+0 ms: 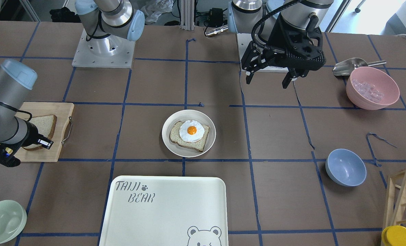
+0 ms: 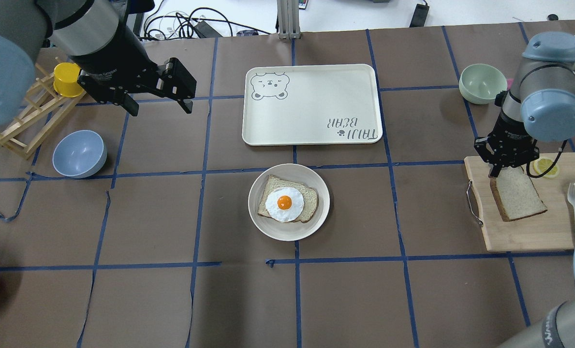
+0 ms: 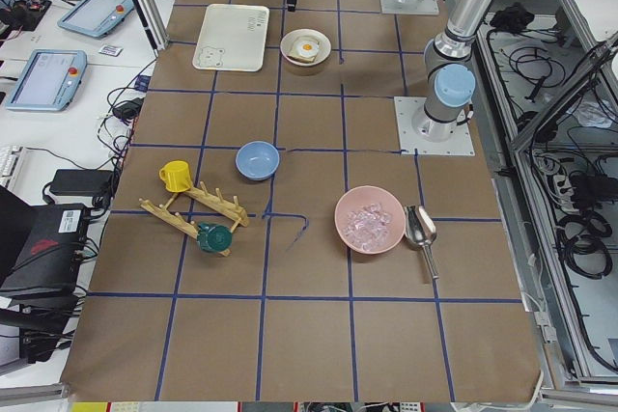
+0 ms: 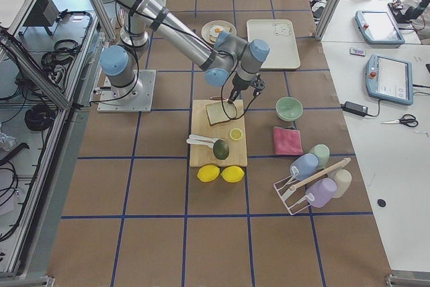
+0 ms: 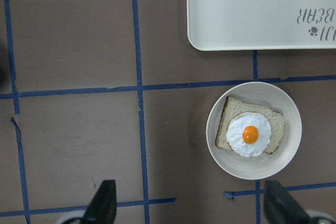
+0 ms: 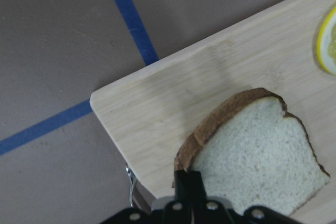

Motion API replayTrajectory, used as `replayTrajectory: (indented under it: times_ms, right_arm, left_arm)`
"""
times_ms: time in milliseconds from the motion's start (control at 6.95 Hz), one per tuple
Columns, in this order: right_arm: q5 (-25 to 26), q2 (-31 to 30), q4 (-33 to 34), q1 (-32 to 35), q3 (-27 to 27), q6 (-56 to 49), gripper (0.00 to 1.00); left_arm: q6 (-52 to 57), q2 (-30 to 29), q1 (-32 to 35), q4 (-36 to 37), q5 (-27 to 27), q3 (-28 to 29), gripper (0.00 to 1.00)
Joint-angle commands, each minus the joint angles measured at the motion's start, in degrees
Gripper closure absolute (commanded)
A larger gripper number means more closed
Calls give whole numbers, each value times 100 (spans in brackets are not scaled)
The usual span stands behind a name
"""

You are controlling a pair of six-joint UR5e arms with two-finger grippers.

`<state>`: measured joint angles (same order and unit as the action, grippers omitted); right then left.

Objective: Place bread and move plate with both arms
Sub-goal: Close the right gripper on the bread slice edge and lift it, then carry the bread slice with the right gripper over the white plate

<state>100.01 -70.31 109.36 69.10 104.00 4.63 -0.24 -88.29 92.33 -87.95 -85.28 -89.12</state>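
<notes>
Open counter (image 2: 413, 212) stretches between the cutting board (image 2: 524, 237) on the right and the plate (image 2: 287, 233) at centre. The tray (image 2: 311, 111) lies just beyond the plate's far side; a blue bowl (image 2: 79, 153) sits well left of it.

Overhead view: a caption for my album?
Right gripper pinches the bread on the cutting board; left gripper hangs open, clear of the plate.

Overhead cam looks down from 6 o'clock, front cam from 12; both share the round cream-white plate (image 2: 287, 233) mid-table.
</notes>
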Motion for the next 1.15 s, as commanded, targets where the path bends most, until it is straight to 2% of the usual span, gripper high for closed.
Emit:
replayTrajectory:
  times_ms: [0,144,288,432,719,1007]
  right_arm:
    - [-139,-368,-1348,68,-630,108,100]
    - [-349,-378,-1965,191,-1148,326,100]
    - [-394,-378,-2511,592,-1641,903,100]
    - [-656,-378,-2908,1144,-1968,1683,100]
    - [-1226,-387,-2956,2156,-2199,3239,100]
    - [-2217,-308,-2903,2818,-2270,4586,100]
  left_arm:
    - [6,-4,-22,32,-23,0,0]
    - [7,-13,-30,33,-23,0,0]
    - [15,-22,-30,33,-32,-8,0]
    - [7,-13,-30,33,-41,-9,0]
    - [15,-31,-39,33,-23,-9,0]
    - [15,-22,-48,33,-23,-9,0]
